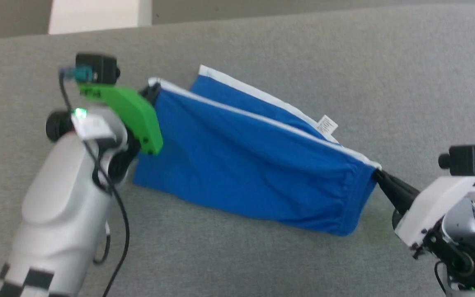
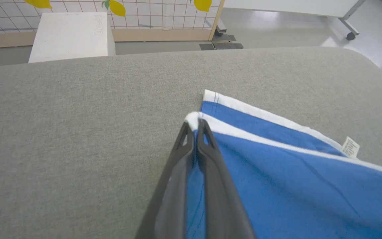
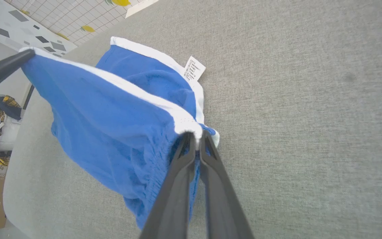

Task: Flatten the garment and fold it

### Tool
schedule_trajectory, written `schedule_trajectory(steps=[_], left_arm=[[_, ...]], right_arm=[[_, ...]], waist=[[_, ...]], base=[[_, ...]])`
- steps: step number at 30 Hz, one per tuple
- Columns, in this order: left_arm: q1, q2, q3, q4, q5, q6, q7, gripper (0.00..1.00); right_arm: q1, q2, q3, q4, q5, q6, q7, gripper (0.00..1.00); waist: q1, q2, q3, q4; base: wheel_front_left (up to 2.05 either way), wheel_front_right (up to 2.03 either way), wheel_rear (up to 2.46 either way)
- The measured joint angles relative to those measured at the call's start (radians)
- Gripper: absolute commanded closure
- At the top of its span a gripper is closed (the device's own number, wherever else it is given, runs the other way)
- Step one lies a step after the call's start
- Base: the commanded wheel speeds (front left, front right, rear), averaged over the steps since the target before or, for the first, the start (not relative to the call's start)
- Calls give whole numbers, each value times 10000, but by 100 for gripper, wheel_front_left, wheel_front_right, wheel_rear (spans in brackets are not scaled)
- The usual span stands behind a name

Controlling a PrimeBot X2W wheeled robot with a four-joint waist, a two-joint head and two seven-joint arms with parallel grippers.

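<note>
Left tool [image 2: 195, 124], right tool [image 3: 196, 136] — each closed tight on a garment [image 1: 245, 165] corner

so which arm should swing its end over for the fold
Probably left: the left gripper pinches the white-trimmed hem corner of the shorts, while the right gripper holds the bulkier gathered waistband end.

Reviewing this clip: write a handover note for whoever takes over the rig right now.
Left claw: shut on the garment, at the leg-end corner of its white edge.
Right claw: shut on the garment at the waistband end.
Garment: stretched between them, edge raised, rest sagging onto the grey surface; tag showing.
Done: both ends gripped. Left: lay flat, then fold.
</note>
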Motion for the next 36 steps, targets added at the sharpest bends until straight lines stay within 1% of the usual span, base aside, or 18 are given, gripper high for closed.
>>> schedule_trajectory(steps=[5,12,19,23,24,25,26,27,28,29,30,33,34,36], left_arm=[[-1639,-257,-347,1463,428,-288,27,100],[-2969,-617,-738,2993,732,-533,-38,100],[-3613,-821,-982,4282,1080,-525,-190,100],[-3853,-932,-1055,4903,1139,-359,-194,100],[-3901,-980,-1074,5016,1156,-357,-196,97],[-3958,-1020,-1070,5127,1154,-355,-249,88],[-3993,-1037,-1070,5204,1154,-355,-311,38],[-4020,-1058,-1074,5296,1152,-357,-380,0],[-4037,-1078,-1078,5381,1152,-359,-481,0],[-4043,-1097,-1081,5455,1151,-362,-562,0],[-4041,-1118,-1095,5570,1151,-368,-639,0],[-4020,-1127,-1060,5881,1072,-380,-876,0],[-4005,-1064,-1026,5887,1087,-441,-1542,0],[-3993,-892,-1237,5795,1327,-602,-2222,0]], right_arm=[[-603,86,-35,408,-142,0,-322,100],[-1019,188,-23,817,-207,0,-516,100],[-1243,224,236,972,-146,-2,-573,100],[-1341,226,403,984,-111,-2,-568,100],[-1363,226,454,980,-104,0,-550,100],[-1392,228,489,976,-96,-2,-543,100],[-1408,226,512,965,-96,-2,-543,100],[-1425,228,512,947,-92,-2,-571,90],[-1429,228,500,930,-81,-2,-631,63],[-1429,228,493,928,-79,-2,-692,47],[-1428,228,493,920,-92,-2,-721,0],[-1410,236,422,861,-155,-2,-1005,0],[-1278,247,196,669,-401,0,-1331,0],[-980,253,-150,430,-765,-2,-1615,0]], waist=[[0,0,637,-308],[1,0,1282,-655],[1,0,1693,-943],[1,0,1842,-1067],[1,0,1866,-1090],[1,0,1883,-1113],[1,0,1888,-1128],[1,0,1882,-1140],[1,0,1864,-1146],[1,0,1841,-1147],[1,0,1803,-1144],[1,0,1628,-1137],[1,0,1406,-1112],[1,0,1181,-1063]], base=[[0,0,0],[0,0,0],[0,0,0],[0,0,0],[0,0,0],[0,0,0],[0,0,0],[0,0,0],[0,0,0],[0,0,0],[0,0,0],[0,0,0],[0,0,0],[0,0,0]])
